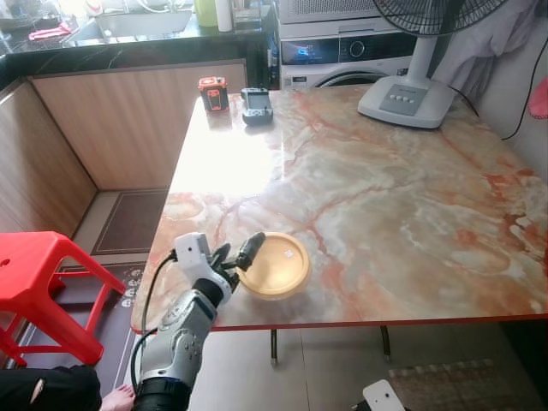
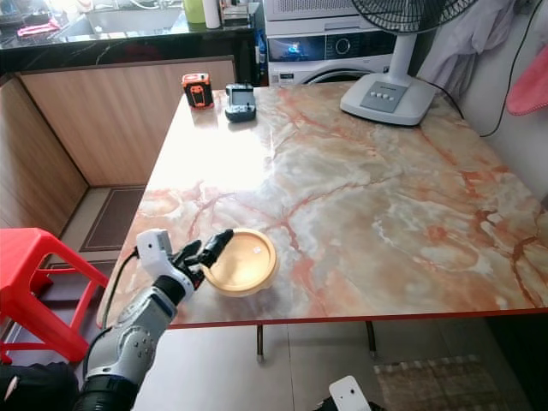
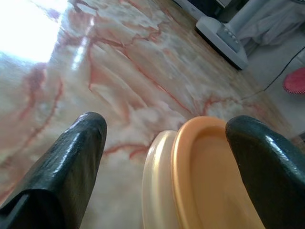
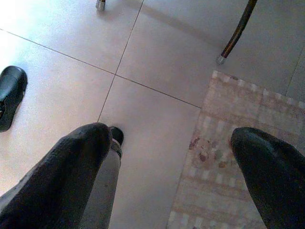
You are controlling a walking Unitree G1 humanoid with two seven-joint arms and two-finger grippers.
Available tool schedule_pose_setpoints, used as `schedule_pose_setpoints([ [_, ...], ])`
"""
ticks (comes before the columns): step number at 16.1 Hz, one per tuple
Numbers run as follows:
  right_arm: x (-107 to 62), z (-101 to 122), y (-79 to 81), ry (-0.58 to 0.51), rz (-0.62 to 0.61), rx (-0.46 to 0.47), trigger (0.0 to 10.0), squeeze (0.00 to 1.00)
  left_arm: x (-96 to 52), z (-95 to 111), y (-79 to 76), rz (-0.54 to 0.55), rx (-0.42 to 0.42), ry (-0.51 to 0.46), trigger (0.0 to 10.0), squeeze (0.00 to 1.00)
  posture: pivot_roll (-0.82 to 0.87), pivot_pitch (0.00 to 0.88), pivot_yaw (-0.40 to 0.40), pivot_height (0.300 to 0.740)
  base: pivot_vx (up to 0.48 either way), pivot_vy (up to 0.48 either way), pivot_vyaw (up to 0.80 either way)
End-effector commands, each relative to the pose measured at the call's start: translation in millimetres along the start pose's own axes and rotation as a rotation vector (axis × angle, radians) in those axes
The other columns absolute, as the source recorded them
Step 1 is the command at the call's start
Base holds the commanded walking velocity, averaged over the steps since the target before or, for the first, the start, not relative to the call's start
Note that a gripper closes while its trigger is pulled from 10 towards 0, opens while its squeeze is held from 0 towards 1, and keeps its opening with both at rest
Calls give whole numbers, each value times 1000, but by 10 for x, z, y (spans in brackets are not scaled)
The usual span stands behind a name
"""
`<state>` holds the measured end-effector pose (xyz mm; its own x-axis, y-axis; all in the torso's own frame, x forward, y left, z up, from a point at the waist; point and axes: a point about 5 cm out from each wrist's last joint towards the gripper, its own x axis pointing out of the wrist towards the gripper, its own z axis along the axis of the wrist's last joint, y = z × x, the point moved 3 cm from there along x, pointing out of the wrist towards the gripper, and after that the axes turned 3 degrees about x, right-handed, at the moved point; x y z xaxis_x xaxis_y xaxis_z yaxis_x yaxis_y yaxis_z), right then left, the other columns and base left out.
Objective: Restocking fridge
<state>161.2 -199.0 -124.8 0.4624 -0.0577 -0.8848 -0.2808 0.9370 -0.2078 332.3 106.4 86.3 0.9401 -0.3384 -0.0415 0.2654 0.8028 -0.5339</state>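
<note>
Nearest to me, my left hand (image 1: 237, 259) sits at the near left corner of the marble surface (image 1: 385, 205). Its two black fingers are spread apart around the near rim of a round yellow container (image 1: 276, 265) with an orange lid. One finger (image 3: 259, 162) lies over the lid and the other finger (image 3: 71, 157) lies over bare marble beside it. I cannot tell whether either finger touches the container. The container lies flat, close to the surface's red front edge and near its left edge.

My right hand (image 4: 167, 167) hangs low beside me with its fingers wide apart, above pale floor tiles and the edge of a patterned rug (image 4: 238, 157). A dark shoe (image 4: 10, 95) is cut off at the frame's side.

Left of the surface, a red stool (image 1: 43, 282) stands on the floor, with a brown mat (image 1: 128, 223) beyond it.

Beyond the container, the marble lies bare across its middle. At the far left edge sit an orange device (image 1: 213, 93) and a grey device (image 1: 256, 105), both too small to identify. A fan's white base (image 1: 407, 98) stands at the far right corner, its head cut off by the frame top. Behind are a washing machine (image 1: 342, 56) and a dark counter (image 1: 128, 47).
</note>
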Motion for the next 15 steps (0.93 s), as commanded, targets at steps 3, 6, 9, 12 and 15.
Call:
schedule_pose_setpoints([
  [3, 0, 5, 8, -4, 0, 12, 10000, 0, 38, -36, -37, -33, -69, 23, 10000, 0, -25, 0, 58, 740, 0, 0, 0],
  [6, 1, 6, 6, -2, -1, 9, 10000, 0, 46, -75, -68, -62, -95, 40, 10000, 0, -25, 0, 57, 740, 0, 0, 0],
  [9, 1, 5, 4, -1, -4, 5, 10000, 0, 54, -112, -118, -98, -102, 63, 10000, 0, -25, 0, 57, 740, 0, 0, 0],
  [12, 1, 1, 3, 1, -4, 2, 10000, 0, 57, -152, -178, -133, -90, 85, 10000, 0, -24, 0, 57, 740, 0, 0, 0],
  [15, 1, -2, 1, 4, -3, -1, 10000, 0, 54, -164, -222, -158, -93, 96, 1569, 0, -23, 0, 57, 740, 0, 0, 0],
])
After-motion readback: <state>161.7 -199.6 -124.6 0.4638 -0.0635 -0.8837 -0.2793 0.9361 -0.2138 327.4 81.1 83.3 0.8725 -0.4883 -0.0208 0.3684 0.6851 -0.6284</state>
